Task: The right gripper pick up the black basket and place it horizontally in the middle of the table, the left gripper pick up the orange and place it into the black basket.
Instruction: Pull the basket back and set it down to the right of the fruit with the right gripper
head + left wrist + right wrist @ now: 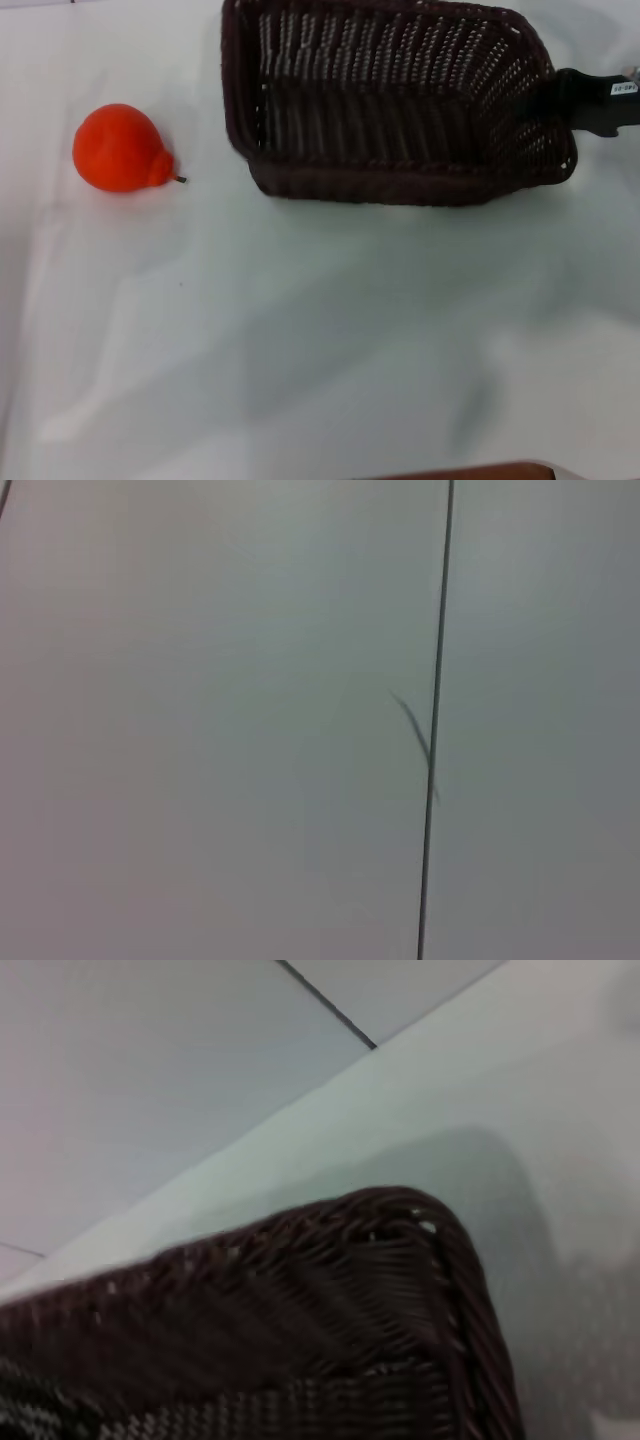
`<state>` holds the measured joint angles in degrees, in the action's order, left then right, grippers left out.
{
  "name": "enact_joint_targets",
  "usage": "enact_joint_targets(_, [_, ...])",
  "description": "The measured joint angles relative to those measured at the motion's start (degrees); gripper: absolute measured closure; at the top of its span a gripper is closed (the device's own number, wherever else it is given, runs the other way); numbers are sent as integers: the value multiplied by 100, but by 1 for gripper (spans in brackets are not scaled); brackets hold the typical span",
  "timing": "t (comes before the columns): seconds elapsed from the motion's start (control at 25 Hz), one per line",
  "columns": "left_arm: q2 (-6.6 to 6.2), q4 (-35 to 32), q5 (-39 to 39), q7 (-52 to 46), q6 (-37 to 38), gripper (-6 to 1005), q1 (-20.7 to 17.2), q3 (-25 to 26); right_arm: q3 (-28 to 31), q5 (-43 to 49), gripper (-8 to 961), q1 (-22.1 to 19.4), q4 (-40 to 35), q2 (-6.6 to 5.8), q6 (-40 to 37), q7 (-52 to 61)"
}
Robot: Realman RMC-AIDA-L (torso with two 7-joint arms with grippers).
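The black basket [390, 100] is at the back right of the table [320, 330] in the head view, tilted, with its opening facing me and a shadow under it. My right gripper [598, 100] shows only as a slim black labelled finger at the basket's right end, shut on its rim. The right wrist view shows a rounded corner of the basket's braided rim [400, 1260] close up. The orange [122, 148] lies on the table at the left, well apart from the basket, its stem pointing right. My left gripper is out of view.
A brown edge [480, 470] shows at the bottom of the head view. The left wrist view shows only a plain pale surface with a thin dark line [435, 720]. The right wrist view shows the table's edge [300, 1120] with pale floor beyond.
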<state>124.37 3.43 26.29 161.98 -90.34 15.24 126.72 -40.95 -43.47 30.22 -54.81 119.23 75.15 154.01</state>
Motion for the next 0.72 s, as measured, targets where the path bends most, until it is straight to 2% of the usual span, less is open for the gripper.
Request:
enact_joint_targets(0.36, [0, 27, 2, 0, -19, 155, -31, -24, -159, 162, 799, -18, -301, -1, 265, 8])
enact_joint_targets(0.72, [11, 3, 24, 0, -49, 152, -67, -25, -212, 192, 789, -46, -767, -11, 472, -121])
